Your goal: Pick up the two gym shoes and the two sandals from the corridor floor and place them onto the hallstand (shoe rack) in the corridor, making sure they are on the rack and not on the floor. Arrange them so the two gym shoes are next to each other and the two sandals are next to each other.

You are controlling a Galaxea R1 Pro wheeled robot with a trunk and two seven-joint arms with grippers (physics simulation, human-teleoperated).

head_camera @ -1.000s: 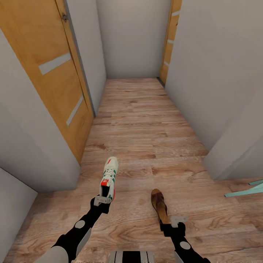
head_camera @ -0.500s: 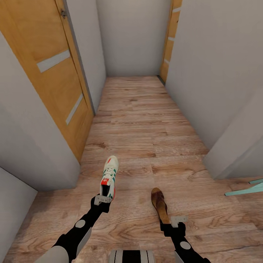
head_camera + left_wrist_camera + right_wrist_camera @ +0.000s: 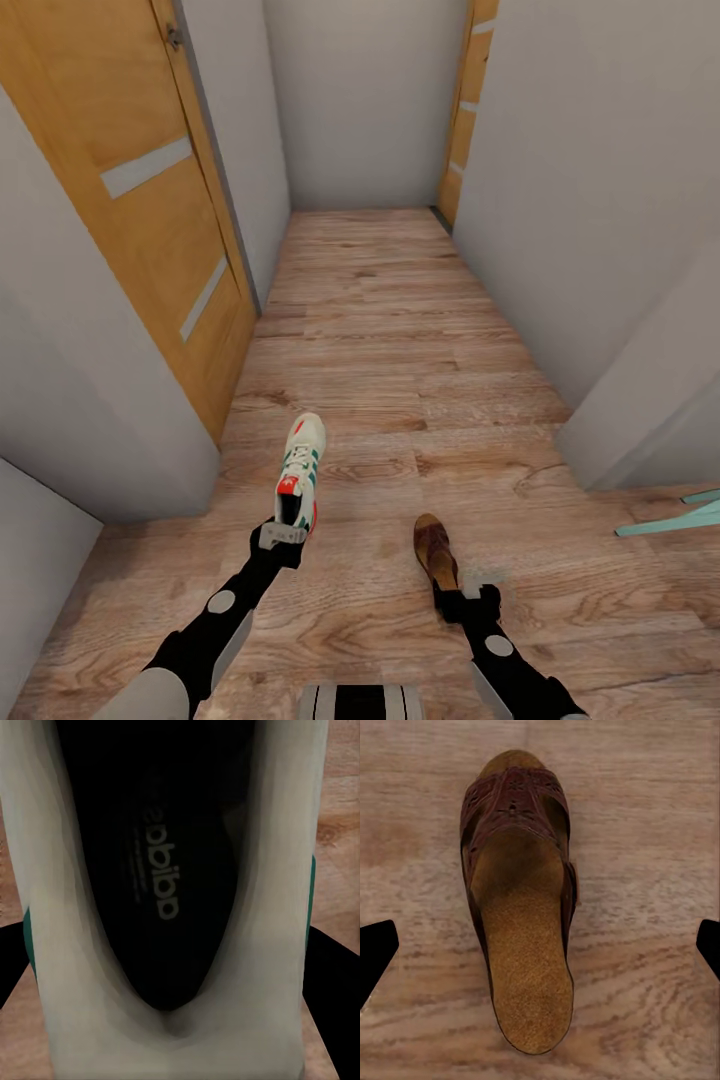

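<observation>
Head view: the left claw holds the heel of a gym shoe above the corridor floor, toe toward 12 o'clock. At its 4 o'clock lies a sandal, with the right claw at its heel.

Left wrist view: dark fingers flank the gym shoe's heel and grip it.

Right wrist view: fingertips spread wide, clear of the sandal.

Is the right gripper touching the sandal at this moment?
Apart. In the right wrist view the dark fingertips sit at the far edges, with bare floor between each and the sandal; the jaws are spread wide.
</observation>
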